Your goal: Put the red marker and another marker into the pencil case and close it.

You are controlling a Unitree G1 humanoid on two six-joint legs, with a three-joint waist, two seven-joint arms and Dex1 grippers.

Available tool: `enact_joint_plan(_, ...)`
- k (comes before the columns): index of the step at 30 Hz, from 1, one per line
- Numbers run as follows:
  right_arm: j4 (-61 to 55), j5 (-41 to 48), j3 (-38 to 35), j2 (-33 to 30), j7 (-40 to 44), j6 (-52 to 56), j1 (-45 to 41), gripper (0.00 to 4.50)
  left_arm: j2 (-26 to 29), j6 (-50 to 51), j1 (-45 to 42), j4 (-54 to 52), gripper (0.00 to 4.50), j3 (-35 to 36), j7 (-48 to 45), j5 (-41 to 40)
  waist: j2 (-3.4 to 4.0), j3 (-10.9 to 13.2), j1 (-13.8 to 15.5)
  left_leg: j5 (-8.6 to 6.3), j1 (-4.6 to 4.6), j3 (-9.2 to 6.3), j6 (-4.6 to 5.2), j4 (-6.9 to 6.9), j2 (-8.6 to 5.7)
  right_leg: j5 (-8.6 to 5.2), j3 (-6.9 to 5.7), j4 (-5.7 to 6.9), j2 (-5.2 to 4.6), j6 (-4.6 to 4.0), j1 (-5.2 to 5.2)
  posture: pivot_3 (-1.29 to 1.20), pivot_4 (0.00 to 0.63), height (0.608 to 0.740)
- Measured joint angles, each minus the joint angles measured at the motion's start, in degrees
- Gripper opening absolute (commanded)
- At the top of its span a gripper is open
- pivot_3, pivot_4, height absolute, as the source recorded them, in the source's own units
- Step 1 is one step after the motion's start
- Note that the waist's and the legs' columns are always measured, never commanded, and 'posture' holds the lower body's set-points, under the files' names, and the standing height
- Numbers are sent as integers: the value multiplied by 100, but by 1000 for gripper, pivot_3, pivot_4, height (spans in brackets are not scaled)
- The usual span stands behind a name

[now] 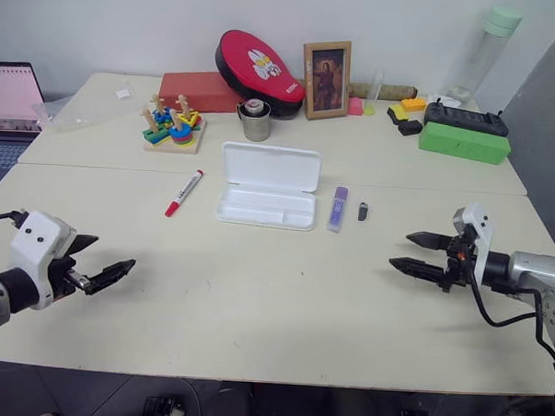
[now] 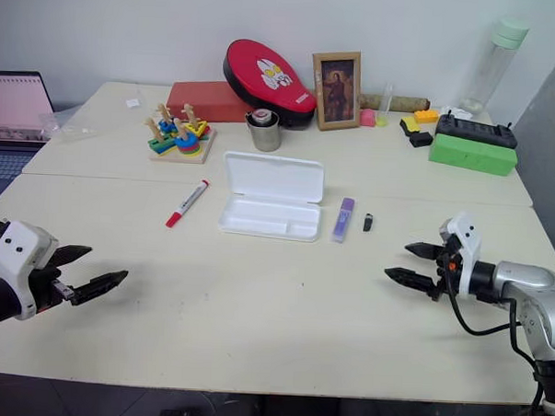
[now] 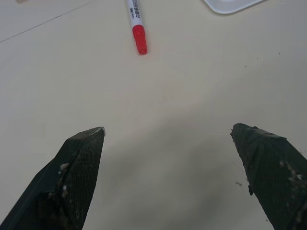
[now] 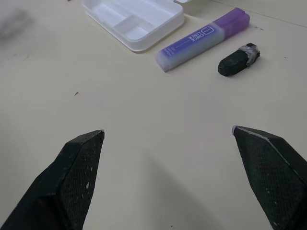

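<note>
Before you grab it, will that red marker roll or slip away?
The red marker looks slim and round, lying flat on the smooth table, so a nudge would probably roll it. It seems stiff and light, likely easy to pinch across its middle, though the glossy body may slip.

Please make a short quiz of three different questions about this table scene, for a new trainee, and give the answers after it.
1. True or false: the pencil case lies with its lid open.
2. On which side of the pencil case does the red marker lie, seen from the head camera: left or right?
3. Which thing lies between the purple marker and the right end effector? A) a metal cup B) a small dark cap-like piece C) a green box

Key
1. True; the empty tray shows.
2. Left.
3. B, the small dark piece. Both the right and left end effector are open and empty.
</note>
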Motion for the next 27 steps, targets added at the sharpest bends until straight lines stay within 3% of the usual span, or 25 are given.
enact_joint_plan(11, 123, -63, 130, 129, 46, -78, -116, 4482, -86, 27, -73, -70, 4500, -107, 9, 5, 0, 0, 0, 0, 0, 0, 0, 1, 0, 18, 0, 1, 0, 31, 0, 0, 150, 740)
enact_joint_plan(15, 73, -64, 327, 245, 135, -112, -567, 4482, -87, 73, -179, -169, 4500, -120, -76, -65, 1, 0, -19, 0, 1, -1, 0, 2, 0, 19, 0, 3, 0, 33, 1, 0, 150, 740)
enact_joint_plan(22, 136, -563, 1666, 1008, 266, -69, -2169, 4482, -469, 33, -616, -996, 4500, -1120, -131, -135, 3, 2, -32, 1, 1, -1, -1, 3, 0, 38, 0, 2, 1, 15, 2, 0, 150, 740)
enact_joint_plan(27, 1459, -1475, 2660, 2119, 300, -805, -3247, 4482, -937, -179, -1502, -1134, 4500, -1939, -52, -12, 2, 1, -35, 2, 1, -3, -2, 9, 0, 42, -2, 4, 2, 20, 6, 0, 150, 740)
